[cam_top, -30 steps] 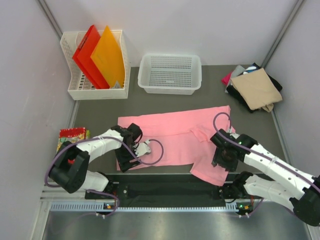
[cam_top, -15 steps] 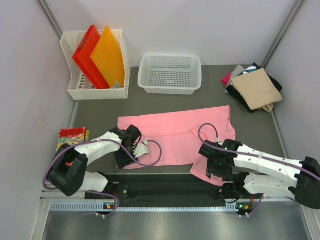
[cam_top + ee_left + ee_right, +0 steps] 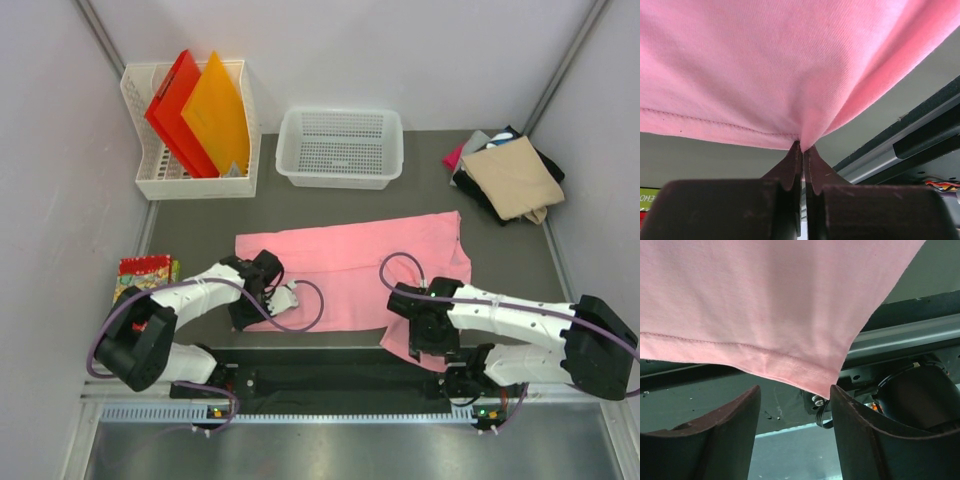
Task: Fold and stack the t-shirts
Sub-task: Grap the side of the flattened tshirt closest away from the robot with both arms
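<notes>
A light pink t-shirt (image 3: pixel 350 265) lies spread flat in the middle of the table, with a flap hanging over the near edge at the right. My left gripper (image 3: pixel 252 312) is at its near-left corner. In the left wrist view its jaws (image 3: pixel 803 146) are shut on a pinch of the pink hem (image 3: pixel 790 65). My right gripper (image 3: pixel 422 335) sits at the near-right flap, open, and the hemmed corner of the shirt (image 3: pixel 765 305) hangs just above its fingertips (image 3: pixel 795 395). Folded t-shirts (image 3: pixel 512 176), tan on top, are stacked at the back right.
A white rack (image 3: pixel 150 175) with red and orange folders (image 3: pixel 195 112) stands at the back left. A white mesh basket (image 3: pixel 340 147) is at the back centre. A snack packet (image 3: pixel 145 268) lies at the left. A black rail (image 3: pixel 340 380) runs along the near edge.
My left gripper has closed onto the shirt's near-left hem. My right arm has moved toward the near edge and now sits at the hanging flap, jaws still open.
</notes>
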`<state>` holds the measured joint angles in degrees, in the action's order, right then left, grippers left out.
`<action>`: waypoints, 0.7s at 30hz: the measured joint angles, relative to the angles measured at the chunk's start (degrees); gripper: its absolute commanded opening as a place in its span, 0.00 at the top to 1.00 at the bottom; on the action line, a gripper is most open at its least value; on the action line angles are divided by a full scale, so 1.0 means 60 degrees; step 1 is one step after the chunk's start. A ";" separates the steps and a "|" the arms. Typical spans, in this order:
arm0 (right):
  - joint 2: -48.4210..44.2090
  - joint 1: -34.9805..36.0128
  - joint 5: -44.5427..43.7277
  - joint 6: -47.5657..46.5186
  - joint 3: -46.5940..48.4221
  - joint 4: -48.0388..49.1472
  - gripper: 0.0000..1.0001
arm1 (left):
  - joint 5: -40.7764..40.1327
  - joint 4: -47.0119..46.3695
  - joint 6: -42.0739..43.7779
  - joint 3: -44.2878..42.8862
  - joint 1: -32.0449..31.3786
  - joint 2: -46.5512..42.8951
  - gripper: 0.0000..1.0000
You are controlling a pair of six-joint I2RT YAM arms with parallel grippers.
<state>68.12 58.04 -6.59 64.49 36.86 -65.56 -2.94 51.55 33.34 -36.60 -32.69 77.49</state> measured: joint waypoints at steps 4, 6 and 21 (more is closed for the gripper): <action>0.0000 0.0025 0.0047 0.0000 0.0000 0.0080 0.46 | -0.0025 -0.0004 -0.0004 0.0004 -0.0007 0.0000 1.00; 0.0018 0.0153 0.0080 0.0000 0.0000 0.0113 0.46 | -0.0029 -0.0004 -0.0015 0.0004 -0.0007 0.0000 1.00; 0.1610 0.0623 -0.0372 -0.0324 0.1151 -0.0590 0.48 | -0.0091 -0.0076 -0.0117 -0.0087 -0.0004 -0.0401 1.00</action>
<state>77.78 61.78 -8.82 62.54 43.77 -69.10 -3.49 51.09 32.64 -37.12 -32.71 75.09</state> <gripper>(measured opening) 0.518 0.022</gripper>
